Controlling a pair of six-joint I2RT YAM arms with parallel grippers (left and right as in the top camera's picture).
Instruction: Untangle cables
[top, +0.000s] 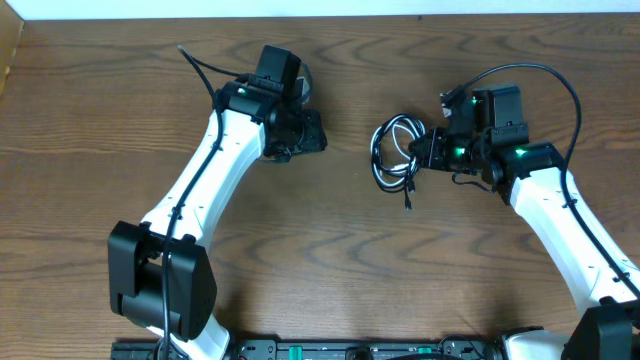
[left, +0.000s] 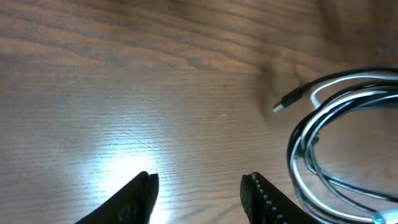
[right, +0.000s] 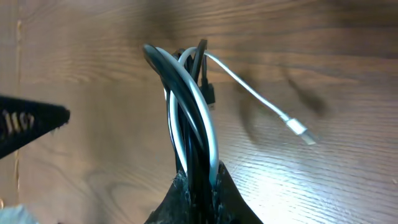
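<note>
The looped bundle of thin white and black cables (top: 393, 152) hung from the right gripper above the brown wood-grain worktop (top: 330, 260), a little right of its centre and in the half nearer the far edge. The right gripper (top: 418, 152) was clenched on the bundle's right side. In the right wrist view its black fingertips (right: 224, 193) pinched the strands together at the bottom edge, and the pinch itself was cut off there. How many separate cords made up the bundle could not be counted, because the loops overlapped. A white lead with a silver plug (right: 300, 130) strayed out to the right. One black tail with a small plug (top: 408, 198) pointed toward the near edge.

The left gripper (top: 318, 137) was near the bundle's left side but apart from it, and its fingers were released. The left wrist view showed two black fingertips (left: 142, 194) spread over bare wood, with nothing between them and their bases out of frame. The loops ran off the right and bottom edges of that view. A dark wedge with pale lettering (right: 28, 124) intruded at the left edge of the right wrist view and was too cropped to identify.
</note>
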